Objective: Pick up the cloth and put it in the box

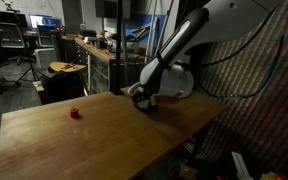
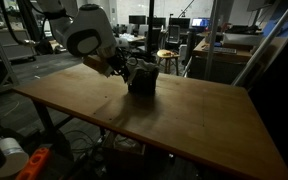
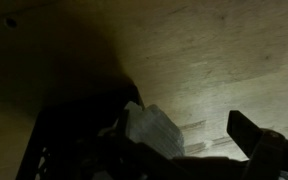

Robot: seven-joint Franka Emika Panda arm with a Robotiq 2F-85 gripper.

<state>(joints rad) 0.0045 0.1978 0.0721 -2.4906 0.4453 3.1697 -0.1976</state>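
Here, in an exterior view, your gripper [image 1: 142, 97] hangs low over the wooden table [image 1: 94, 145], right at the black box [image 1: 148, 104] near the table's far edge. The picture is too dim and small to make out the cloth. A small red object [image 1: 75, 113] lies well apart from the box on the bare wood. In an exterior view from another side, the gripper [image 2: 121, 68] sits just beside the top of the box [image 2: 142, 79], tilted in toward it. The box reads as a dark cube there, and you can see the pale grey-white cloth bunched at its top. In the wrist view, the cloth [image 3: 152, 130] shows as a pale grey-white crumpled bundle with soft folds. It lies at the corner of the box [image 3: 69, 145], whose black perforated wall fills the lower left. Whether all of the cloth is inside, you cannot tell in the dark. One dark finger [image 3: 246, 133] stands to the right of the cloth and apart from it, so your jaws are spread wide and hold nothing.
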